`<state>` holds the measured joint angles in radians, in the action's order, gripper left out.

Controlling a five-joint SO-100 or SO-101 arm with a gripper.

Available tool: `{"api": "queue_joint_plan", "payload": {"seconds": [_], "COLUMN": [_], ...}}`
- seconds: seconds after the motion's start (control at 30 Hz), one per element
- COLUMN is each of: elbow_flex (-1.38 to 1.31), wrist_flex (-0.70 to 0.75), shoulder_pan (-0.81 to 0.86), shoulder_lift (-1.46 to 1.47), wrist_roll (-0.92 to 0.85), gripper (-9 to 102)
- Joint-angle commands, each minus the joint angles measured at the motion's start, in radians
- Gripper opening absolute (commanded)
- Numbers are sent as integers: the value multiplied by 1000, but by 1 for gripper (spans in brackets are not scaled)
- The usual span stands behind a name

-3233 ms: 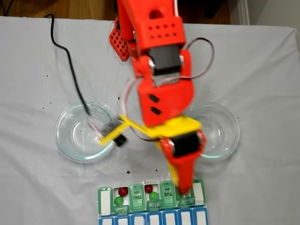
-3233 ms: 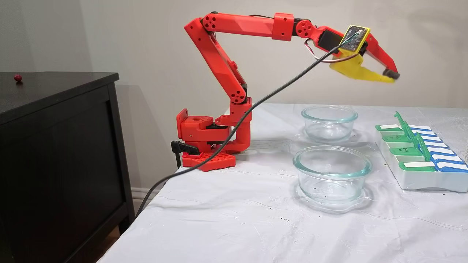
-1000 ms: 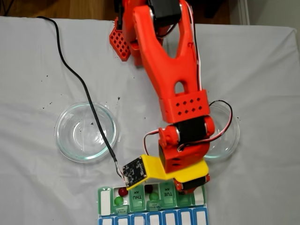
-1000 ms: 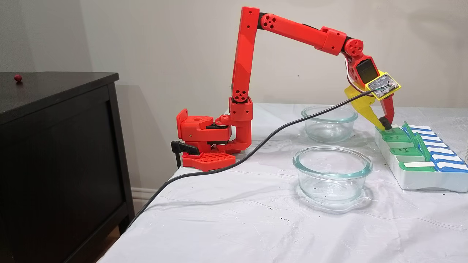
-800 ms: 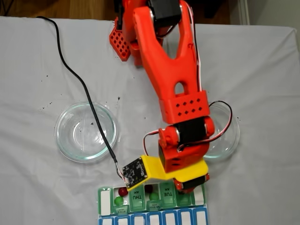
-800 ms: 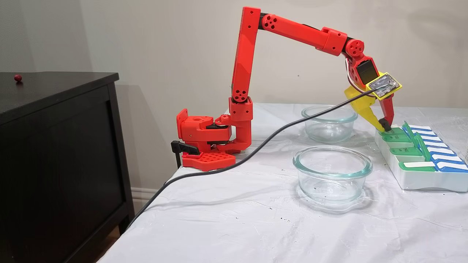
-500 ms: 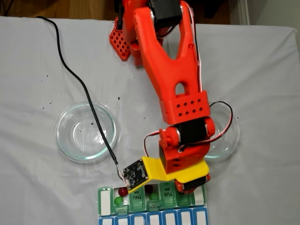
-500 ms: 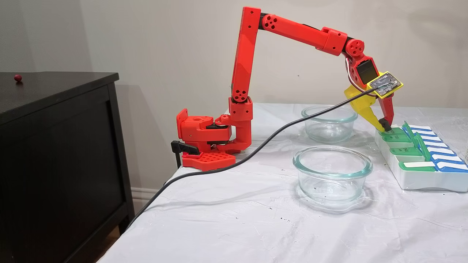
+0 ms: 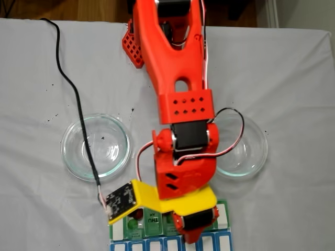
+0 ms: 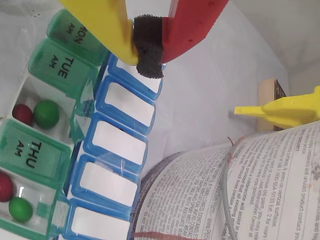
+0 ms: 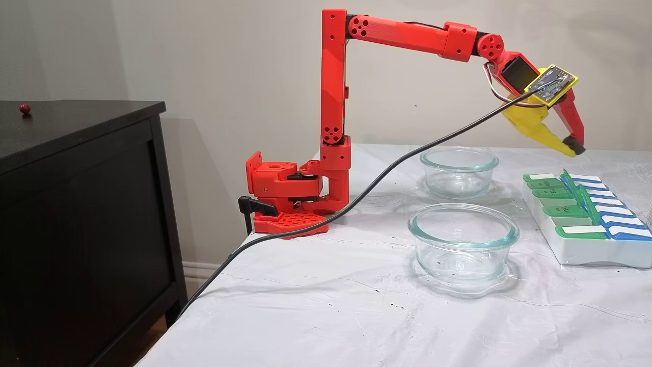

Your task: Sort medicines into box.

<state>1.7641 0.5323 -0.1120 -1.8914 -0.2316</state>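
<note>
Green lids: the box (image 10: 75, 150) lies at the table's near edge in a fixed view (image 9: 222, 213); MON, TUE and THU lids are down, and the two cells either side of THU stand open.
Medicines: you can count a red pill (image 10: 22, 114) beside a green pill (image 10: 46, 114) in the open cell between TUE and THU, and another red pill (image 10: 4, 187) with a green pill (image 10: 20, 209) in the open cell past THU. Further pills cannot be made out.
Gripper: the gripper (image 11: 573, 148) hangs above the box, well clear of the lids. In the wrist view (image 10: 148, 47) the yellow and red fingers are pressed together on their black foam pad; nothing is carried.
Glass dishes: the near dish (image 11: 462, 245) and the far dish (image 11: 458, 171) both look bare.
Step in hand: judged as pulling back from the box after lid work.
Advice to you: lift straight before swinging, so the tips do not catch an upright lid. Keep the camera cable (image 9: 73, 94) clear of the dishes.
Stray item: a small red ball (image 11: 24, 108) rests on the dark cabinet (image 11: 76, 204); whether it is a pill cannot be told.
</note>
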Motion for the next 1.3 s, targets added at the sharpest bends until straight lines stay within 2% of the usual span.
{"api": "queue_joint_plan", "payload": {"seconds": [0.0,0.4,0.83,1.27], "elbow_flex": [-163,-178,-117,-74], "wrist_flex": [48,120,285,324], "shoulder_pan": [20,31,26,61], "shoulder_lift": [-12,92,72,156], "wrist_roll": [-69,-38,11,95], "gripper": [0,0,0,0]}}
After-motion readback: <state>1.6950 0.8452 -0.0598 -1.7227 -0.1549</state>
